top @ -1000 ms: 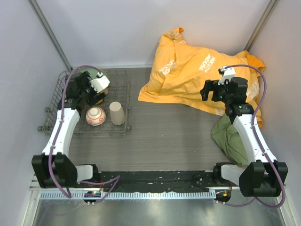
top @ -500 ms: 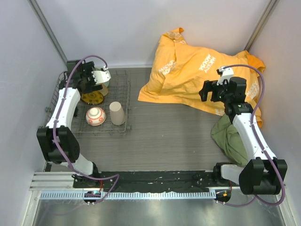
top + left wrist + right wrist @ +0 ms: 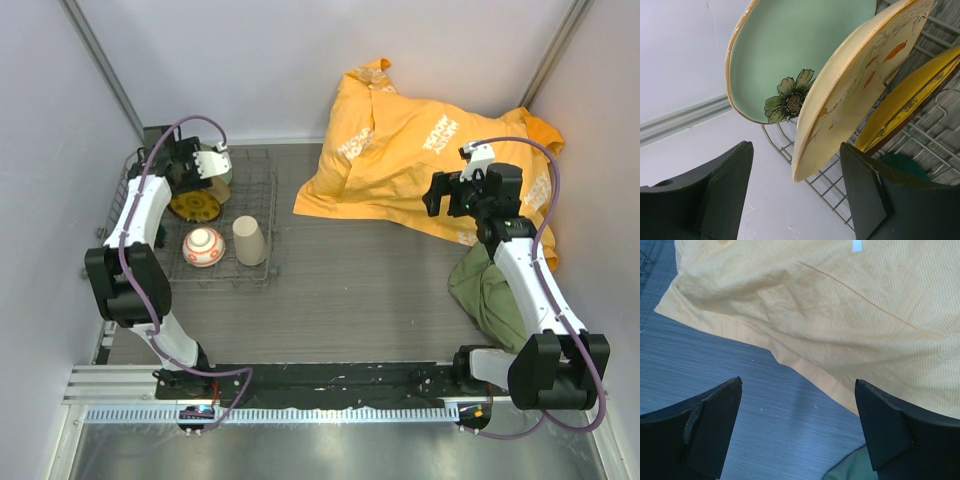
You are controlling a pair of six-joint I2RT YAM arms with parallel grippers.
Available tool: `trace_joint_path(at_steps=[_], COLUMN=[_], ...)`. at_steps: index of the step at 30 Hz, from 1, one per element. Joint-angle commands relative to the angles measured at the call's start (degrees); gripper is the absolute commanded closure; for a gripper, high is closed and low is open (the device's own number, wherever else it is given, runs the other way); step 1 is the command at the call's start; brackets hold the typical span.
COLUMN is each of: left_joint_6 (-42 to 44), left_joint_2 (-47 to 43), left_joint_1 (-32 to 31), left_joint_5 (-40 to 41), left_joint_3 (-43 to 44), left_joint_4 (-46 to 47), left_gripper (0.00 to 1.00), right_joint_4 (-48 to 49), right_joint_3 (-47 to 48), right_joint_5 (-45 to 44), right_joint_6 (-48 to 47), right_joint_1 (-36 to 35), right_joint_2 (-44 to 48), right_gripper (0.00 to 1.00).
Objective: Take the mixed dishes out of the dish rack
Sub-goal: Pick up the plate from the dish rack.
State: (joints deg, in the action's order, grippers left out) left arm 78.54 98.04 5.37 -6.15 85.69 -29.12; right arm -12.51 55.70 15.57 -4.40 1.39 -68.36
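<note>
The rectangular grey wire dish rack [image 3: 258, 190] sits at the far left of the dark tabletop [image 3: 360, 290], against the left wall. At its back, three plates stand on edge, leaning the same way. The pale green plate with a dark flower mark [image 3: 785, 55] is outermost. A cream plate with orange marks [image 3: 855, 95] overlaps its face. The small yellow-and-dark patterned plate [image 3: 905, 107] is in front of that one.

Nearer you in the rack, the small white-and-red bowl [image 3: 203, 247] and the beige handleless cup [image 3: 249, 240] sit side by side. The cup is mouth down.

Your left hand [image 3: 795, 167] is at the back of the rack, just short of the plates. Its fingers are spread wide and hold nothing, and the cream plate's lower rim lines up with the gap between them.

Your right hand [image 3: 797, 407] is well apart, across the tabletop. It is also wide open and empty, above the hem of a crumpled orange cloth [image 3: 420, 150]. An olive green cloth [image 3: 490, 295] lies beside that arm.
</note>
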Motion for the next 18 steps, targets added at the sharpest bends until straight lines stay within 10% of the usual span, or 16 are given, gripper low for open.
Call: trace_joint_path(at_steps=[1, 18], left_joint_6=[1.3, 1.1], left_joint_2=[1.8, 5.4], left_joint_1=[0.5, 1.1], left_joint_5=[1.0, 1.5], left_joint_3=[2.8, 5.0], left_joint_4=[2.0, 1.4], left_gripper=[0.28, 0.82], right_joint_4=[1.1, 1.0], right_joint_3=[1.8, 1.8], right_joint_5=[-0.1, -0.6], right_joint_6=[-0.7, -1.0], right_joint_1=[-0.1, -0.1], right_joint_2=[-0.3, -1.3], right_gripper=[0.01, 0.01])
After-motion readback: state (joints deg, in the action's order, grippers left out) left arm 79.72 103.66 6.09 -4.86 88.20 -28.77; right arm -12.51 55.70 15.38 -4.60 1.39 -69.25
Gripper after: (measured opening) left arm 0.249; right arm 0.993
